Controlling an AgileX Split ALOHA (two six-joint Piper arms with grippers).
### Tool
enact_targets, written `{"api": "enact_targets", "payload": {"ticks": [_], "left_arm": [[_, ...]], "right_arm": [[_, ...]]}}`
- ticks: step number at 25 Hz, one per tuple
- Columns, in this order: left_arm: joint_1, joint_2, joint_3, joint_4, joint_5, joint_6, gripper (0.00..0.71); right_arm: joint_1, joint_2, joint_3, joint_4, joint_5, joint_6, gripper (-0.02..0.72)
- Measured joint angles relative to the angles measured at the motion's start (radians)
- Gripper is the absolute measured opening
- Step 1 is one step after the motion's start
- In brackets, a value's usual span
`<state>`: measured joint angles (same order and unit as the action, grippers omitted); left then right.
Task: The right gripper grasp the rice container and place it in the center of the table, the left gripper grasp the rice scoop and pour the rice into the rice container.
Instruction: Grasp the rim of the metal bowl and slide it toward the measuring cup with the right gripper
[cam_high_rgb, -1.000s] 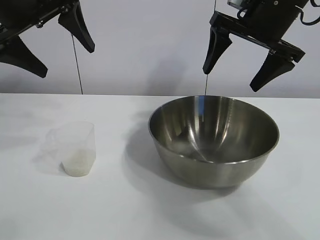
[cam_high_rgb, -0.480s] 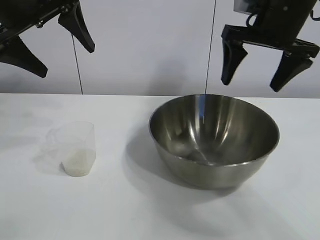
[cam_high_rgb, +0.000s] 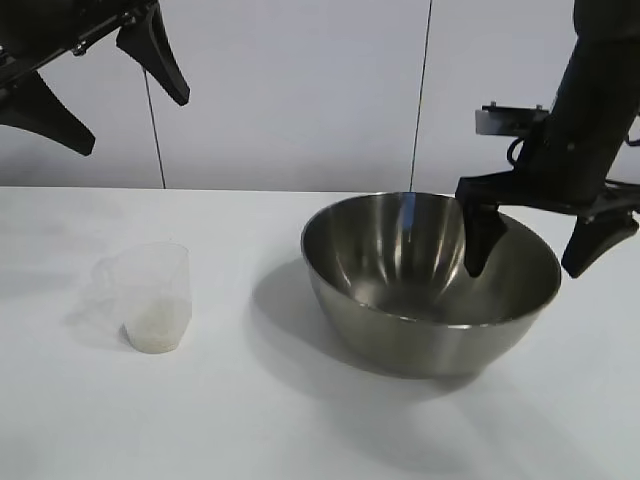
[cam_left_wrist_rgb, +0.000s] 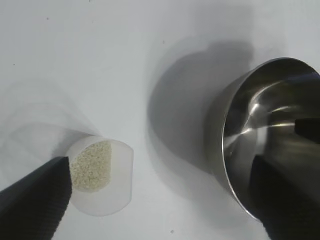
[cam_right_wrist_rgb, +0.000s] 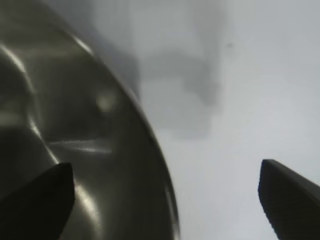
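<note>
The rice container (cam_high_rgb: 430, 280), a large steel bowl, stands on the white table (cam_high_rgb: 250, 420) right of centre. My right gripper (cam_high_rgb: 535, 255) is open and straddles its right rim, one finger inside the bowl, the other outside. In the right wrist view the rim (cam_right_wrist_rgb: 167, 200) runs between the spread fingers. The rice scoop (cam_high_rgb: 152, 297), a clear plastic cup with rice (cam_left_wrist_rgb: 90, 167) in its bottom, stands at the left. My left gripper (cam_high_rgb: 105, 95) is open, high above the scoop. The bowl also shows in the left wrist view (cam_left_wrist_rgb: 270, 145).
A pale wall with two vertical seams stands behind the table. Bare white tabletop lies between the scoop and the bowl and along the front edge.
My right gripper has come down from above the bowl and moved right, so that its fingers now straddle the right rim. The left gripper, scoop and bowl have stayed put.
</note>
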<state>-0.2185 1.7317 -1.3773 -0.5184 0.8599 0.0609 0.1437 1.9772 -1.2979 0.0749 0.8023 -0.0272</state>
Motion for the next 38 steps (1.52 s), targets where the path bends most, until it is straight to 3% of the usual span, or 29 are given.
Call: {"api": "enact_targets", "payload": {"ticks": [5,6,8,12,17,25,38], "left_arm": [[0.0,0.0,0.0,0.0,0.0,0.0,0.694],[0.0,0.0,0.0,0.0,0.0,0.0,0.694],[0.0,0.0,0.0,0.0,0.0,0.0,0.694],[0.0,0.0,0.0,0.0,0.0,0.0,0.694],[0.0,0.0,0.0,0.0,0.0,0.0,0.694],[0.0,0.0,0.0,0.0,-0.001,0.0,0.694],[0.0,0.0,0.0,0.0,-0.001,0.0,0.694]], "right_arm": [[0.0,0.012,0.005,0.002,-0.03,0.014,0.167],[0.0,0.013,0.005,0.002,-0.032,0.015,0.102],[0.0,0.013,0.005,0.017,-0.035,0.016,0.05],[0.0,0.013,0.005,0.046,-0.034,0.01,0.029],[-0.002,-0.013,0.005,0.103,-0.006,-0.051,0.011],[0.004,-0.079,-0.039,0.134,0.058,-0.078,0.011],[0.185,-0.049,-0.042,0.145,0.029,-0.078,0.011]]}}
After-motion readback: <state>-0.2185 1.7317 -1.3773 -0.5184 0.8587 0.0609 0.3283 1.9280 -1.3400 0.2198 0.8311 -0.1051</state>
